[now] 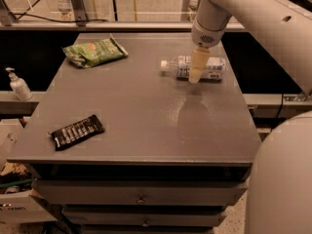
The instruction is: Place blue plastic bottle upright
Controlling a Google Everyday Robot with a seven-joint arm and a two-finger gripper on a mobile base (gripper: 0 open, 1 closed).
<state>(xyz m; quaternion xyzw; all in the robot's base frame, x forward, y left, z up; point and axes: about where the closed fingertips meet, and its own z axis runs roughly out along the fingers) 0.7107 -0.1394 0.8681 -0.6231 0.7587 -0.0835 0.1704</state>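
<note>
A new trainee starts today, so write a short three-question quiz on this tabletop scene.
1. True or false: the blue plastic bottle stands upright.
2. The bottle's cap points toward: A the green bag; B the camera; C straight up.
3. Where is the gripper?
Key: 1 false, it lies on its side. 2 A. 3 Pointing down at the bottle's middle, in front of its label.
</note>
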